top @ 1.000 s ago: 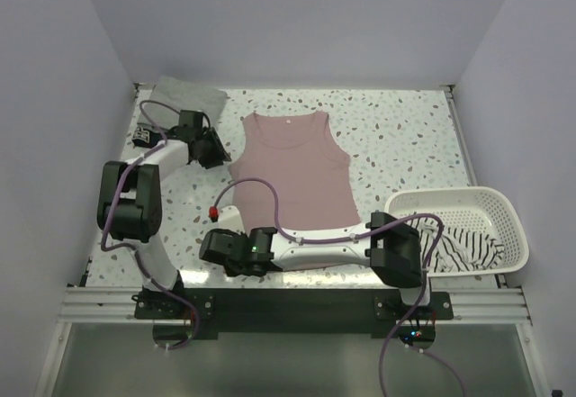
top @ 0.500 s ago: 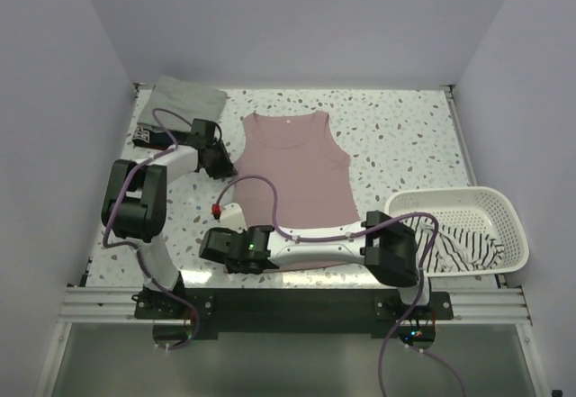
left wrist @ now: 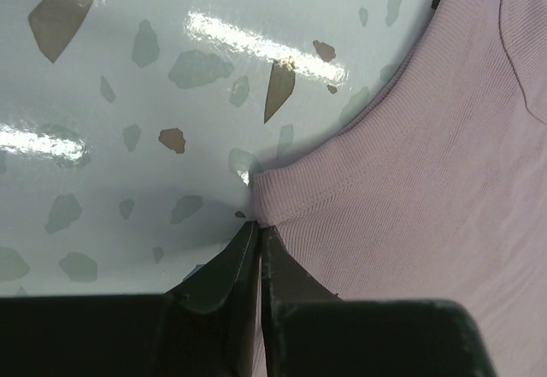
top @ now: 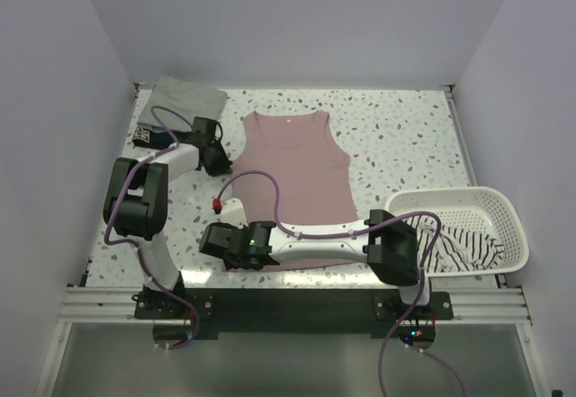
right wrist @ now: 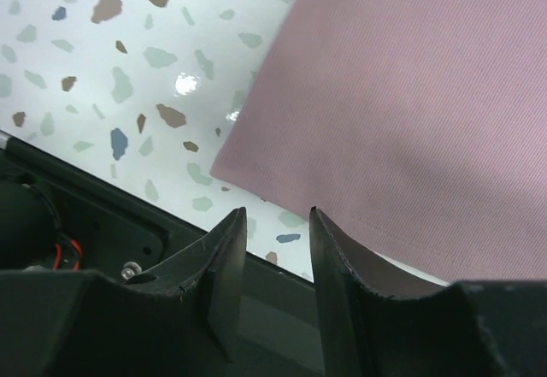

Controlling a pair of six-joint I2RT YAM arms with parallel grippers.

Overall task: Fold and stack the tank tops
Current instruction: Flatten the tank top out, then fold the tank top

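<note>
My right gripper [right wrist: 275,219] hangs with its fingers apart over the near left hem corner of the pink tank top [top: 292,167], right by the front edge of the desk [top: 396,136]. Off to the right, a basket [top: 468,208] holds the striped top [top: 463,251]. My left gripper [left wrist: 259,227] is pinched together on the pink tank top at its left armhole edge. Open desk spreads far right, and the grey-green top [top: 189,97] lies folded in the far left corner.

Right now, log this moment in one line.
left end effector: shut on pink tank top edge | right end effector: open over hem corner
</note>
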